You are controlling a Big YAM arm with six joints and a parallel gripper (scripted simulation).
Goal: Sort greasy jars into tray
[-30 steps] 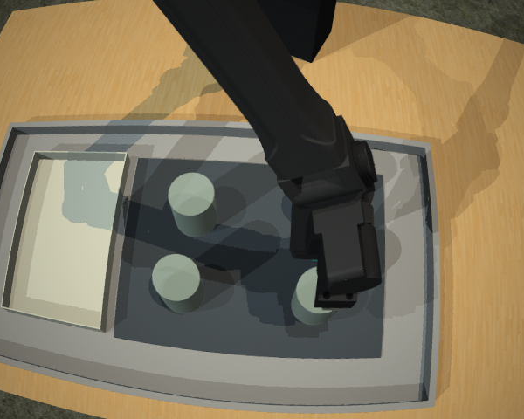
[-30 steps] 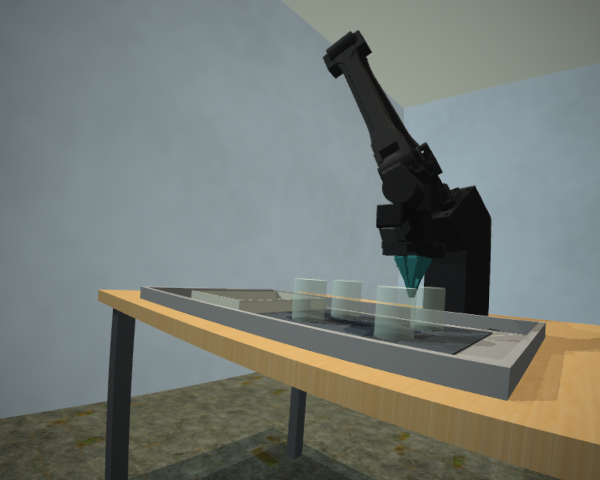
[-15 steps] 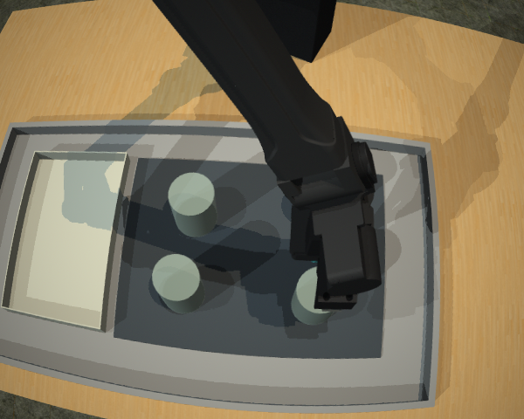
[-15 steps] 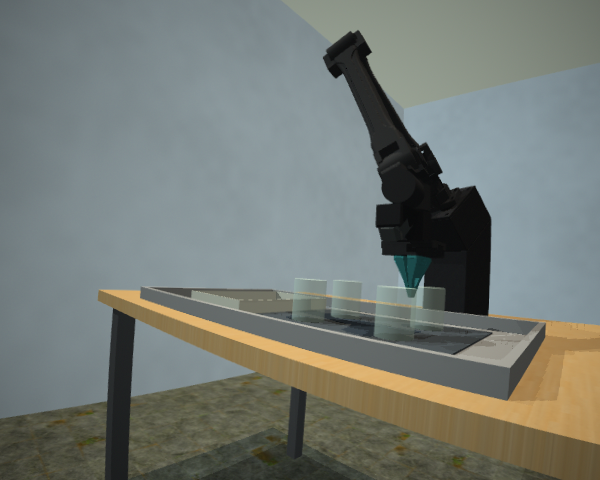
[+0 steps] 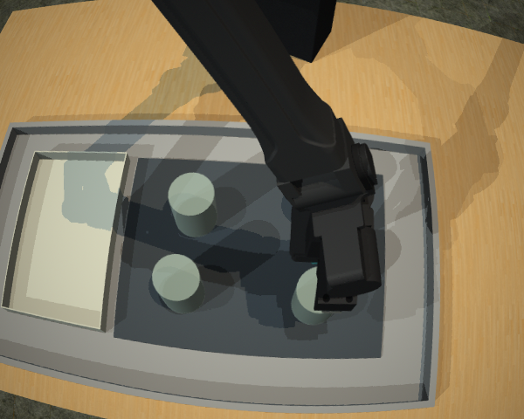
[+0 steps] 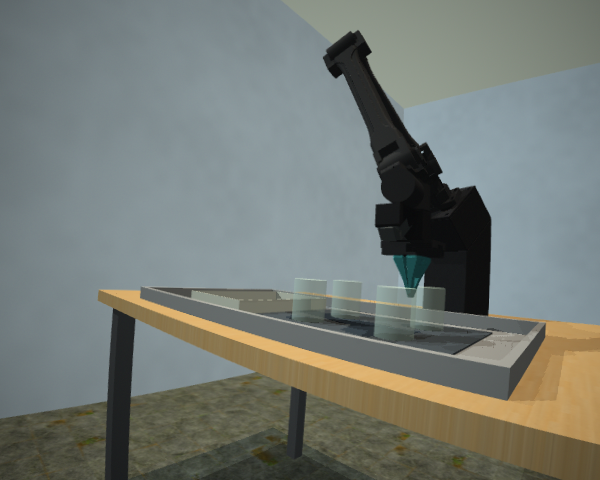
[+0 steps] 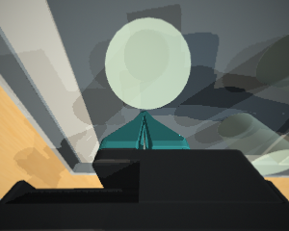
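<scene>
Four pale glass jars stand mouth down on the dark mat (image 5: 253,271). In the overhead view I see the back left jar (image 5: 191,202), the front left jar (image 5: 176,281) and the front right jar (image 5: 308,298), which is partly under my wrist. The back right jar is hidden by the arm there, but it shows in the side view (image 6: 428,304). My gripper (image 6: 410,290) is shut and empty. Its teal fingers point down just behind the front right jar (image 7: 147,63), at about the height of the jar's top. The fingertips (image 7: 144,117) are at the jar's edge.
The cream tray (image 5: 65,238) stands left of the mat on the steel top (image 5: 208,374), which has a raised rim all around. The arm (image 5: 271,90) reaches in from the back over the mat's right half.
</scene>
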